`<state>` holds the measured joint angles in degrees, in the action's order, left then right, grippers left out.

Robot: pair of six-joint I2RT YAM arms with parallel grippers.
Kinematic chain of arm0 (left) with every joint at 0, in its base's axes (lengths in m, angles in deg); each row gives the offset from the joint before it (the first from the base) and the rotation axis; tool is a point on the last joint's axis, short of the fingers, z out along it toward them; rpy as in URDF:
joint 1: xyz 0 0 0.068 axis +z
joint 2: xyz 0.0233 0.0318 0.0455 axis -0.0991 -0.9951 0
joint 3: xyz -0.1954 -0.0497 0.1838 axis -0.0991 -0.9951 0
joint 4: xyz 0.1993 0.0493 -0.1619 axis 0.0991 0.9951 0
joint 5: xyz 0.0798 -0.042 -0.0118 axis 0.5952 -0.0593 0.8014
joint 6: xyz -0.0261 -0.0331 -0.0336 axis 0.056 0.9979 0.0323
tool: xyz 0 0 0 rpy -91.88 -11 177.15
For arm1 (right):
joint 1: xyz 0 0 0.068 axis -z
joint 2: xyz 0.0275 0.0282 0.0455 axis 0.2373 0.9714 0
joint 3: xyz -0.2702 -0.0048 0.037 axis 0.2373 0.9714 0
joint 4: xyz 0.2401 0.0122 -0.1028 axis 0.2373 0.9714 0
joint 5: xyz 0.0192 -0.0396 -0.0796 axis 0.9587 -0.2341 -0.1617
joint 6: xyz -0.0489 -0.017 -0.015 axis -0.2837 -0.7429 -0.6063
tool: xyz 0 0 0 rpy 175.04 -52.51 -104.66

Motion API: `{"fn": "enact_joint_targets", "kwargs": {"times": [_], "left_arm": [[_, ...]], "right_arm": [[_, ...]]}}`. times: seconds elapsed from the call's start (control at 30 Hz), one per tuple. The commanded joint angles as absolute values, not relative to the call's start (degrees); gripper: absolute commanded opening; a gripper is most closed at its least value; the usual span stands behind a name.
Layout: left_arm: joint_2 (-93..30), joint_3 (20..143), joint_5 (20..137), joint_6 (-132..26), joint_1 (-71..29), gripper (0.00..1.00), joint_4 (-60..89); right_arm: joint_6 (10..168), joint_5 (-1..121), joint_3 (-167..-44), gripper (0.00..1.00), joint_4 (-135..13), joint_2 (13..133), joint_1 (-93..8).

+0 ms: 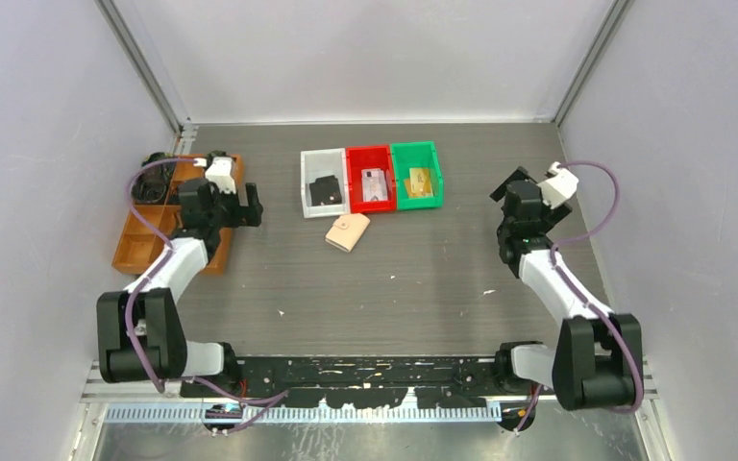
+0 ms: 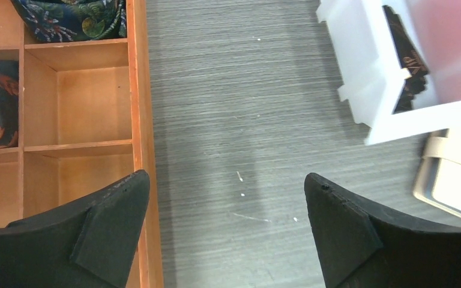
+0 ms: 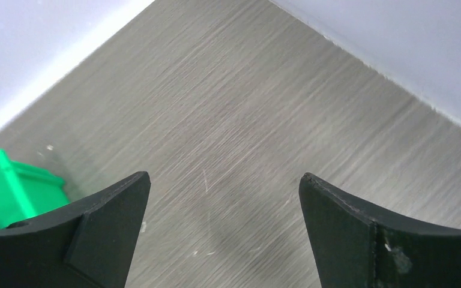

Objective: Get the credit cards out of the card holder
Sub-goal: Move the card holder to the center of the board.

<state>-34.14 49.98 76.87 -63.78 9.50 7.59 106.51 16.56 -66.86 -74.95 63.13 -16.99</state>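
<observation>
The tan card holder [image 1: 348, 231] lies shut on the table just in front of the white bin [image 1: 324, 182]. Its edge and snap tab also show at the right edge of the left wrist view [image 2: 456, 180]. No credit cards show in the holder. My left gripper [image 1: 250, 206] is open and empty, to the left of the holder, next to the wooden tray; in the left wrist view [image 2: 227, 180] there is bare table between its fingers. My right gripper [image 1: 511, 184] is open and empty, far to the right of the holder, over bare table [image 3: 225, 177].
A white bin [image 2: 384, 78] holds a black wallet-like item [image 1: 325, 190]. A red bin [image 1: 371, 179] holds a pale card-like item, and a green bin [image 1: 416, 174] [image 3: 6, 186] a yellowish one. A wooden compartment tray [image 1: 168, 216] [image 2: 78, 114] with patterned cloth stands at the left. Walls enclose the table.
</observation>
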Motion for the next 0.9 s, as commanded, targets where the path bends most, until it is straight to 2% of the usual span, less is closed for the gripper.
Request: {"fn": "enact_joint_targets", "kwargs": {"times": [0.0,0.1,0.23,0.47,0.67,0.87], "left_arm": [[-28.53,56.59,68.80,-64.59,11.30,1.00,23.76],[-27.07,60.68,66.85,-63.22,11.30,1.00,31.30],[-25.78,64.47,66.07,-62.84,11.31,1.00,38.17],[-25.03,68.28,65.33,-62.27,11.25,1.00,46.10],[-24.48,69.57,66.09,-61.24,11.30,1.00,48.18],[-23.46,69.97,66.98,-60.78,11.31,0.97,49.27]], "right_arm": [[129.07,15.19,-71.35,1.00,-56.10,56.84,-16.05],[128.34,28.07,-72.45,1.00,-55.16,56.62,-14.52],[127.81,33.01,-76.18,1.00,-49.09,59.54,-17.71],[125.83,24.29,-80.33,1.00,-46.99,64.02,-38.02],[125.09,20.57,-91.99,1.00,-44.25,76.64,-52.21],[123.42,18.71,-106.34,1.00,-40.77,91.91,-60.56]]}}
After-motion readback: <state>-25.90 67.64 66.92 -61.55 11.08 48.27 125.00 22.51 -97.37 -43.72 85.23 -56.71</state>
